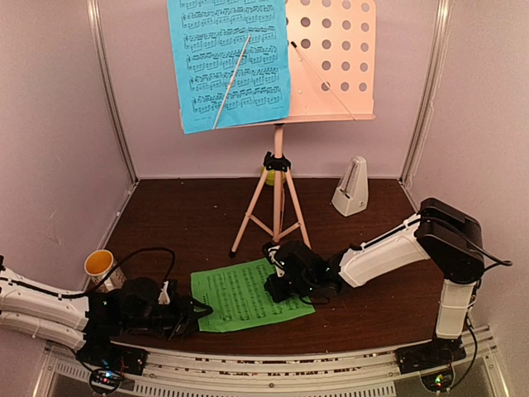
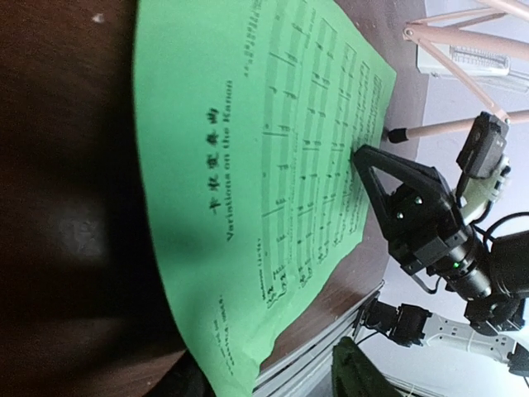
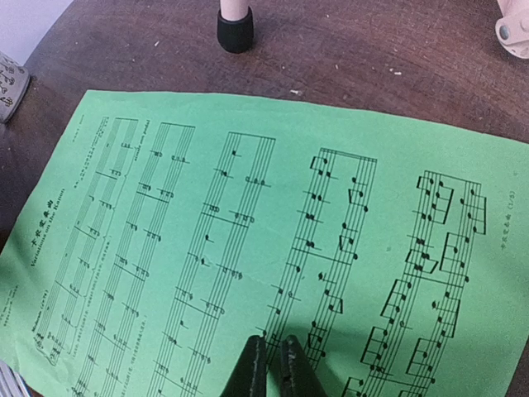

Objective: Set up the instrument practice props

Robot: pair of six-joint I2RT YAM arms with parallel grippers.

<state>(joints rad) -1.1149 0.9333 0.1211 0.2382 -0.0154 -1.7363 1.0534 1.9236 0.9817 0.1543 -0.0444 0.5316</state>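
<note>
**Current state.** The green music sheet, its left end bowed up, lies on the tabletop, near the front edge, in front of the tripod. Its long axis runs left to right, between the two arms.

**Right pincer**: fingers together, tips set down on the right-hand part of the sheet, over the printed staves. The views do not show whether paper is caught between the tips or only pressed.

**Left pincer**: low at the sheet's left short edge, pointing along the long axis. Its fingers stand apart.

**Governing relation.** The sheet's destination is judged to be the bare right half of the pink music stand, which is up and behind both pincers. The blue music sheet already covers the left half. The right arm is the nearer one to the bare half.

**Obstructions.**
- The tripod legs spread just behind the sheet. One rubber foot stands just beyond its far edge.
- A thin retaining wire crosses the bare half diagonally.
- The metronome stands right of the tripod, well apart from the sheet.
- A mug sits at far left, beside the left arm.
</note>
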